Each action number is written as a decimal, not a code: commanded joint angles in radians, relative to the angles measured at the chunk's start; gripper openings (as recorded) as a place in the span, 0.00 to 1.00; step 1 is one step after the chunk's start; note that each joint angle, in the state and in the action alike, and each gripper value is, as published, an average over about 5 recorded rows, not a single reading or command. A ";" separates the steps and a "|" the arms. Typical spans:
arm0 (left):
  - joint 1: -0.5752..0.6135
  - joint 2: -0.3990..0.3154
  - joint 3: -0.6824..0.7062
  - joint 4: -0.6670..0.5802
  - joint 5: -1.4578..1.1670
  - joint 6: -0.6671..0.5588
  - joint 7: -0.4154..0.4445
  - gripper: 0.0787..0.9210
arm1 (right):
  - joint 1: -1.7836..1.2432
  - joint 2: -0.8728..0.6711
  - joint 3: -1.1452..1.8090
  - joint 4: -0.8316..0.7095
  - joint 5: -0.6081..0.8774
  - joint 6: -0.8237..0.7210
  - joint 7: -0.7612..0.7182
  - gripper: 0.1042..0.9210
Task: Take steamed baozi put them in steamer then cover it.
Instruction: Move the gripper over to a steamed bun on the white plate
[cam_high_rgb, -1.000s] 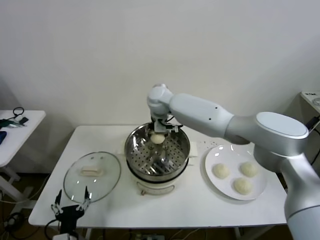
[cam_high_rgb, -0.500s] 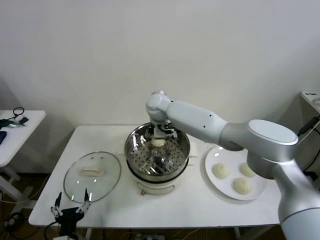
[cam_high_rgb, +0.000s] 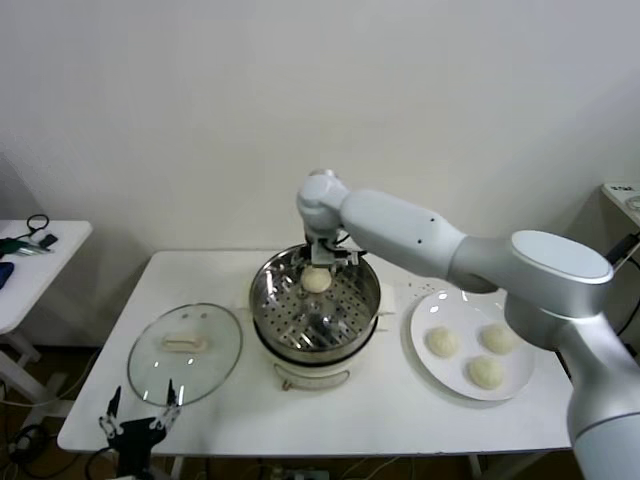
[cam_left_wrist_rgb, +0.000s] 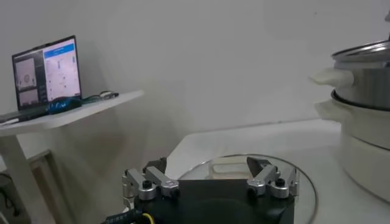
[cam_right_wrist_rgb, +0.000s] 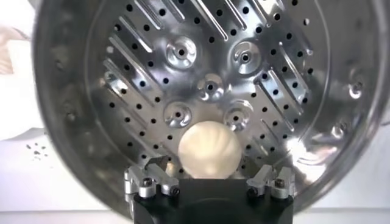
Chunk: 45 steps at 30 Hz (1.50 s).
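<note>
Over the steamer: the right gripper (cam_high_rgb: 318, 258) hangs just above the perforated tray, at the far side of the steamer (cam_high_rgb: 314, 305).
Right gripper state: spread wide, gripping nothing; in the right wrist view the fingers (cam_right_wrist_rgb: 149, 181) stand either side of the bun without touching it.
First baozi: one bun (cam_right_wrist_rgb: 209, 149) sits on the tray directly under the right gripper, free of it.
Step in hand: first bun looks delivered, judging by how it rests on the tray alone.
Remaining baozi: three buns (cam_high_rgb: 442, 341) wait on the white plate (cam_high_rgb: 424, 320), well off to the gripper's right, on the desk (cam_high_rgb: 400, 400).
Next move calls for: lifting clear of the steamer rim, swinging right to the plate, coming down over a bun.
Right arm pose: stretched forward and across, wrist pointing straight down.
Left gripper (cam_high_rgb: 136, 424): parked low at the desk's near edge, spread wide, holding nothing.
Cover: the cover (cam_high_rgb: 184, 352) lies flat on the desk just beyond the left gripper, handle up.
</note>
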 joint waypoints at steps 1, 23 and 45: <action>0.005 0.001 0.017 -0.018 0.000 0.012 0.017 0.88 | 0.177 -0.236 -0.126 0.145 0.379 -0.239 0.035 0.88; 0.018 0.012 0.025 -0.051 0.035 -0.017 0.051 0.88 | -0.076 -0.701 -0.087 0.167 0.678 -0.763 0.076 0.88; 0.027 0.008 0.022 -0.034 0.040 -0.006 0.057 0.88 | -0.428 -0.628 0.132 0.058 0.530 -0.764 0.121 0.88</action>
